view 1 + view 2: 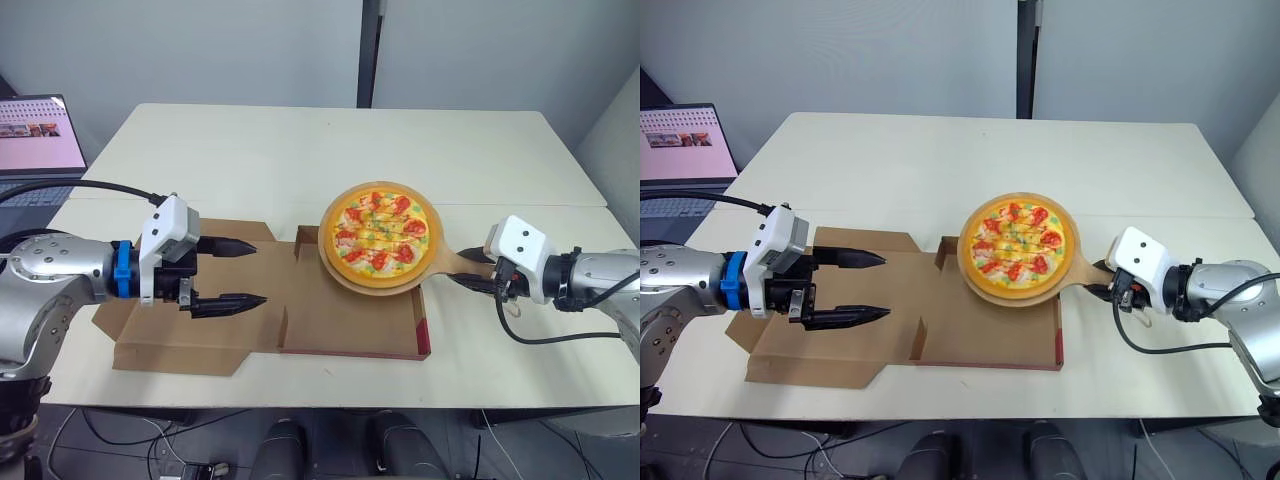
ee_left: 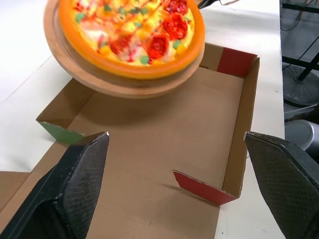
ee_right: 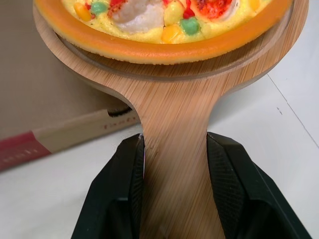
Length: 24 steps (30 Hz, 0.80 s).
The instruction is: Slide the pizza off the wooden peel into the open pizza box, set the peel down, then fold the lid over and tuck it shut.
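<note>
A toy pizza with red and green toppings lies on a round wooden peel, held up over the far right part of the open cardboard box. My right gripper is shut on the peel's handle, with one finger pressed against each side of it. The box's lid lies flat on the table to the left of the tray. Above that lid my left gripper hovers open, empty, with its tips pointing toward the tray. The left wrist view shows the bare box floor under the pizza.
The white table stretches far behind the box. A laptop with a lit screen stands at the far left edge. The box sits close to the table's front edge. A cable loops under my right wrist.
</note>
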Tool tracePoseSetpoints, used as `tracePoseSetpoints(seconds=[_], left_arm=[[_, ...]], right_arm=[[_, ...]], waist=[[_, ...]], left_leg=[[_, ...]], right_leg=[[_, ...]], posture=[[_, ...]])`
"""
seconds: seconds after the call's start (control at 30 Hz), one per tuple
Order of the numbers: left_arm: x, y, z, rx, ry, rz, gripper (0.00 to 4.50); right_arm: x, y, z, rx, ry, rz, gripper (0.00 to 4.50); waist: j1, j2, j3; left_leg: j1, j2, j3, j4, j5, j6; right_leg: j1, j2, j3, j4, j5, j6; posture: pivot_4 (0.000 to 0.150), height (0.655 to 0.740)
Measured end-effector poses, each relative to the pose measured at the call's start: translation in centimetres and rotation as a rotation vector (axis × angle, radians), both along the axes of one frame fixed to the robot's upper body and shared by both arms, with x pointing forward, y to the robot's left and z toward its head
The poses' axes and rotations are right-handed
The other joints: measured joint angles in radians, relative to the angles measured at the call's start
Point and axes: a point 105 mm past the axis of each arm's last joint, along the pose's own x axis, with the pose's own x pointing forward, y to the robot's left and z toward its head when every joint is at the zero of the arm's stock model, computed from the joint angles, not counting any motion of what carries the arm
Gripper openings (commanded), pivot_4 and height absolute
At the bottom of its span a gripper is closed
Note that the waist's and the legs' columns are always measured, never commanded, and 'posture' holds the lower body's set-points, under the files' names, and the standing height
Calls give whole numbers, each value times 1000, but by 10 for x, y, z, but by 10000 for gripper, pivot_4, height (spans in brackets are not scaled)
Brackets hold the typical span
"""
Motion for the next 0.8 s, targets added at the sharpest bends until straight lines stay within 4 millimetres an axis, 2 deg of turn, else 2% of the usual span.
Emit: tracePoseSetpoints(seconds=[0.37, 0.8], left_arm=[[-2, -1, -2, 0, 7, -4, 45000], [0, -1, 0, 11, -12, -6, 45000]], right_arm=[[6, -2, 7, -54, -59, 26, 15657], [14, -7, 6, -116, -91, 37, 15657]], waist=[[1, 0, 0], [1, 0, 0]], left_leg=[[0, 0, 0, 0, 0, 0], [0, 0, 0, 0, 0, 0]], right_leg=[[0, 0, 0, 0, 0, 0], [0, 0, 0, 1, 0, 0]], posture=[[1500, 7306], [1500, 7306]])
